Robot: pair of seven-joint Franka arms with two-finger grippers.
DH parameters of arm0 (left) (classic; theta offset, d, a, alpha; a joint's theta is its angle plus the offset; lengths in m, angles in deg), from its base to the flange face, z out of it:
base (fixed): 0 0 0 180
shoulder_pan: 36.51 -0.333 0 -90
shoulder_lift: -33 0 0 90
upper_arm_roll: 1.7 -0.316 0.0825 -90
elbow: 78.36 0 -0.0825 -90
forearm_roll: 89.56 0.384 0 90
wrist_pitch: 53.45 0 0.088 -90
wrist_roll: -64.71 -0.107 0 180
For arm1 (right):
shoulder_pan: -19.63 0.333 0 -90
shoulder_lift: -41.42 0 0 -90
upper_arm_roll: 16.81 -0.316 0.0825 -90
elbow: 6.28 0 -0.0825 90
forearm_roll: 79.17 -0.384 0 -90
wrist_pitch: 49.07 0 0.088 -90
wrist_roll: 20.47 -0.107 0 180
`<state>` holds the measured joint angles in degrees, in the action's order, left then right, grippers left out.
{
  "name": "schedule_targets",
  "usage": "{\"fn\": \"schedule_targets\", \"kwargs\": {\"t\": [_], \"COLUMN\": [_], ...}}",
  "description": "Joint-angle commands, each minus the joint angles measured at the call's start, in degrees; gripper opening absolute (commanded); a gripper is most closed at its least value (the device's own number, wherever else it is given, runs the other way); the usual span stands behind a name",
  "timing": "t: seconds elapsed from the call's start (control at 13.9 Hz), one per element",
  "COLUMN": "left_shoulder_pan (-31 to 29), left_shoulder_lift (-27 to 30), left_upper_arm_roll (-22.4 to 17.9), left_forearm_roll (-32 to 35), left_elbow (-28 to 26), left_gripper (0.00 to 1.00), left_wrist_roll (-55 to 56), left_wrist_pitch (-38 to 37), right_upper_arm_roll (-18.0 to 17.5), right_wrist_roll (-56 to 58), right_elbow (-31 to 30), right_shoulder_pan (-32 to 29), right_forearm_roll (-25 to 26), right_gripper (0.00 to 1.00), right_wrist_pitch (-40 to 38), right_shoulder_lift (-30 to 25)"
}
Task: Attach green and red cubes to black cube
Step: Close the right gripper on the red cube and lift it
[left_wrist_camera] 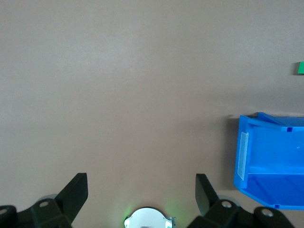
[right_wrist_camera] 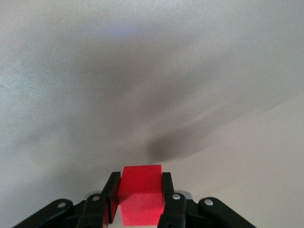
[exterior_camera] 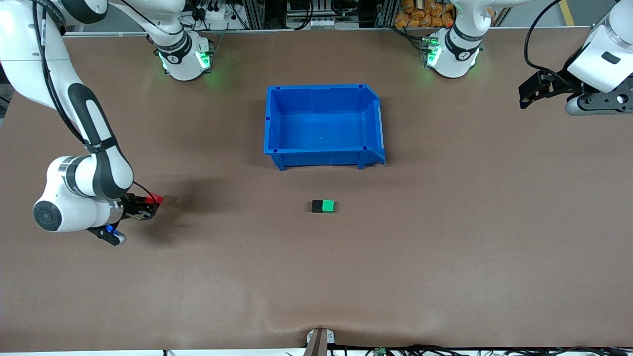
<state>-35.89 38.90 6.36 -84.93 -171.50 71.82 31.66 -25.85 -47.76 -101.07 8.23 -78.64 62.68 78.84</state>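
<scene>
The black cube (exterior_camera: 316, 206) and the green cube (exterior_camera: 328, 205) sit joined side by side on the table, nearer the front camera than the blue bin; the green one is toward the left arm's end. My right gripper (exterior_camera: 151, 203) is shut on the red cube (exterior_camera: 155, 199) and holds it just above the table at the right arm's end, well apart from the joined pair. In the right wrist view the red cube (right_wrist_camera: 140, 192) sits between both fingers (right_wrist_camera: 112, 194). My left gripper (exterior_camera: 531, 91) is open and empty, raised at the left arm's end; it waits. The green cube's edge (left_wrist_camera: 299, 68) shows in the left wrist view.
A blue bin (exterior_camera: 324, 157) stands empty in the middle of the table, farther from the front camera than the joined cubes. It also shows in the left wrist view (left_wrist_camera: 243, 156). A small clamp (exterior_camera: 319, 338) sits at the table's near edge.
</scene>
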Motion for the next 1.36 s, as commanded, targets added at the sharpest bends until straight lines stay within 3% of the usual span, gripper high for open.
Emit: {"fn": "schedule_targets", "kwargs": {"t": [0.0, 0.36, 1.29], "left_shoulder_pan": [-0.62, -0.71, -0.79], "left_shoulder_lift": [1.57, 1.13, 1.84], "left_upper_arm_roll": [0.2, -0.33, -0.33], "left_forearm_roll": [-1.37, -1.37, -1.37], "left_elbow": [-1.34, -1.34, -2.74], "left_gripper": [1.0, 1.0, 1.0], "left_wrist_roll": [-0.25, -0.43, -0.43], "left_wrist_pitch": [-0.74, -0.91, -0.83], "right_upper_arm_roll": [-1.76, -4.05, -4.23], "right_wrist_roll": [-5.48, -12.79, -26.85], "right_elbow": [0.13, 0.22, 2.15], "right_shoulder_pan": [-0.11, 0.24, 4.9], "right_forearm_roll": [-0.53, -0.88, -5.89], "right_gripper": [0.0, 0.0, 0.0], "right_wrist_pitch": [-1.18, -1.1, -0.75], "right_shoulder_lift": [-0.94, -0.86, -0.77]}}
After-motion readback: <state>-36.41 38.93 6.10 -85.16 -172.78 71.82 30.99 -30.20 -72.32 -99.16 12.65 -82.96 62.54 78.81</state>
